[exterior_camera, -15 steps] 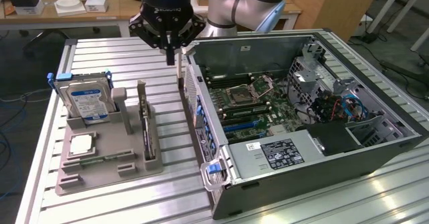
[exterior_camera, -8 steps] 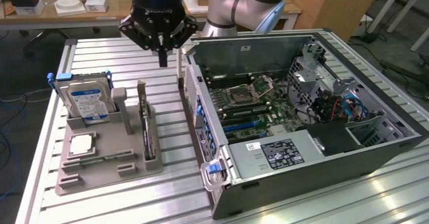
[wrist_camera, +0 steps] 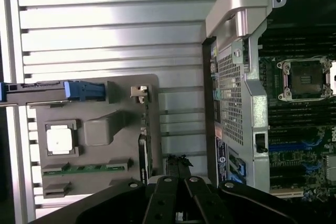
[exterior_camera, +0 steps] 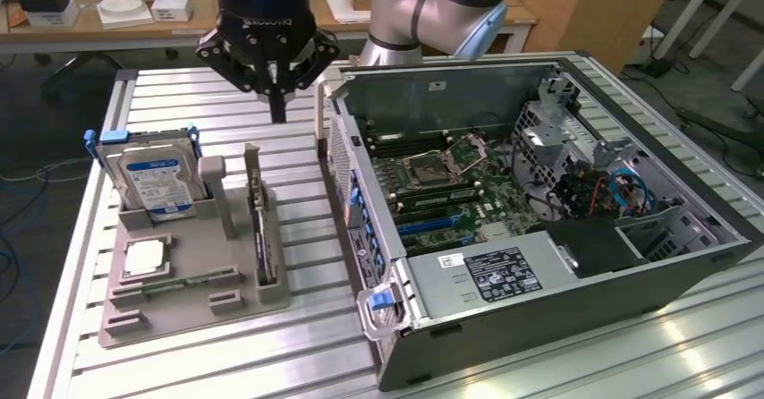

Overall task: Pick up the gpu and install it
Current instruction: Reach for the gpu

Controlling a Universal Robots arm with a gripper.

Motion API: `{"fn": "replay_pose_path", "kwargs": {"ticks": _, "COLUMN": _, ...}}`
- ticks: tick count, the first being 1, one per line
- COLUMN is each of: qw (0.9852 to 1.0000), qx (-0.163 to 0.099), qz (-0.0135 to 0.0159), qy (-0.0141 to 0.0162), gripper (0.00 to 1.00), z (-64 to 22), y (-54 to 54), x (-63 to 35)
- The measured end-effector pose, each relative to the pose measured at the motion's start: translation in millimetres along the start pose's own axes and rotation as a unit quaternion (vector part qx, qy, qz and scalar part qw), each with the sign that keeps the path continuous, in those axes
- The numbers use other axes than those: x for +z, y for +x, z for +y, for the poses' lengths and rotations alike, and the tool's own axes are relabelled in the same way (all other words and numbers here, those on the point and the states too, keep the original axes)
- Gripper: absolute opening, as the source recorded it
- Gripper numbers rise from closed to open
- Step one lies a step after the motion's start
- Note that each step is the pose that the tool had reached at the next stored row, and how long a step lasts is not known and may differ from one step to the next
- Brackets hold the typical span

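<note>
The gpu (exterior_camera: 260, 229) is a thin dark card standing on edge in a slot of the grey holder (exterior_camera: 191, 305), at the holder's side nearest the computer case (exterior_camera: 538, 283). In the wrist view the gpu (wrist_camera: 144, 153) appears edge-on, with its metal bracket at one end. My gripper (exterior_camera: 278, 113) hangs above the slatted table beside the holder, between holder and case. Its black fingers (wrist_camera: 167, 192) are shut together to a point with nothing between them, and the gripper (wrist_camera: 177, 166) sits just off the card's side.
The holder also carries a silver blue-labelled hard drive (exterior_camera: 152, 180), a square processor (exterior_camera: 143, 258) and a green memory stick (exterior_camera: 179, 283). The open case shows its motherboard (exterior_camera: 448, 184) with blue slots (exterior_camera: 436, 224). A cluttered desk (exterior_camera: 120, 10) stands behind.
</note>
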State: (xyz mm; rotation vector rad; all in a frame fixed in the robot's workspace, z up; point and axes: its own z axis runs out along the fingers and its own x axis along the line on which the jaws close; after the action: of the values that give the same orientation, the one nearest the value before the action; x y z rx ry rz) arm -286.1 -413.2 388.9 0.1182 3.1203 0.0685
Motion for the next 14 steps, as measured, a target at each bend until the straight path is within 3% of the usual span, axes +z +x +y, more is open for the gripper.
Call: {"fn": "replay_pose_path", "kwargs": {"ticks": 14, "qw": 1.0, "qx": 0.0, "qz": 0.0006, "qy": 0.0, "gripper": 0.1, "z": -11.1, "y": 25.6, "x": 0.0}}
